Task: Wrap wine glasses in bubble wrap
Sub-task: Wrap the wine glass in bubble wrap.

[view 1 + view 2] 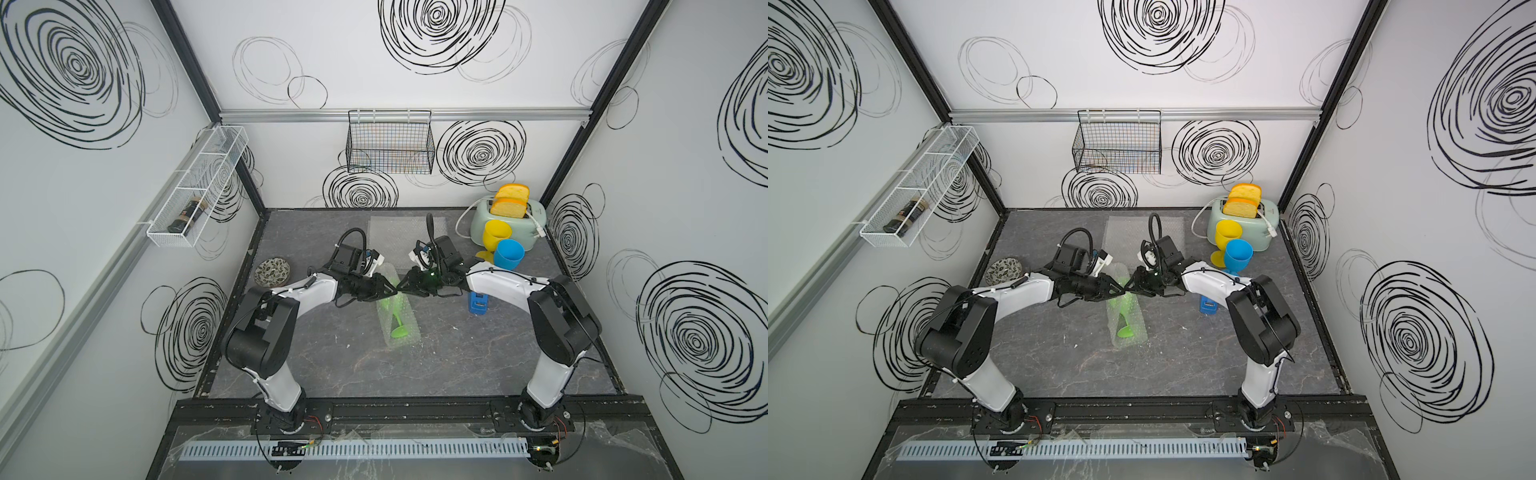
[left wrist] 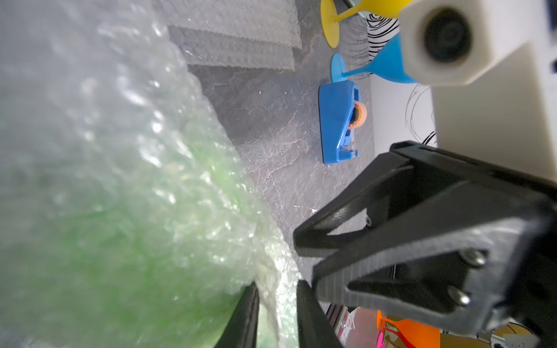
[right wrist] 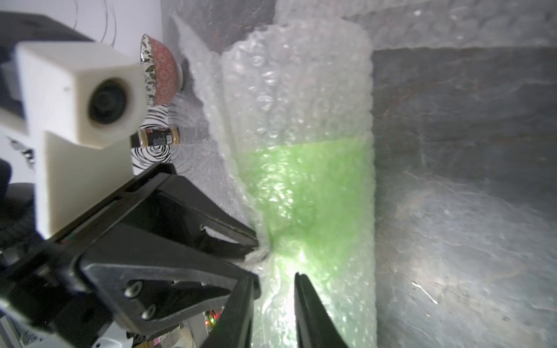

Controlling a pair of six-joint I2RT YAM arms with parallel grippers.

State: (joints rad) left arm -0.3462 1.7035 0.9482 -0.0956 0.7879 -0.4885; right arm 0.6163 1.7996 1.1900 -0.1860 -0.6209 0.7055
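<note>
Where the two arms meet over the middle of the table (image 1: 457,353), the left hand (image 2: 278,289) stands with jaws slightly apart, bunched film between them. The right hand (image 3: 274,278) faces it tip to tip, jaws likewise parted against the roll.

- Beneath both: bubble wrap (image 3: 301,90), one sheet rolled into a tube, lying on the table.
- Inside it: lime green goblet (image 1: 400,331), on its side, foot toward the front edge, bowl toward the back.
- At the back edge: flat sheets (image 1: 386,230) of the same film, unrolled.
- Toward the back right corner: yellow goblet (image 1: 496,235) and blue goblet (image 1: 509,255), upright, just beside each other, before a toaster (image 1: 478,226) holding bread slices (image 1: 509,203).
- Near the right arm: blue tape dispenser (image 1: 478,302).
- Near the left edge: patterned bowl (image 1: 272,272).
</note>
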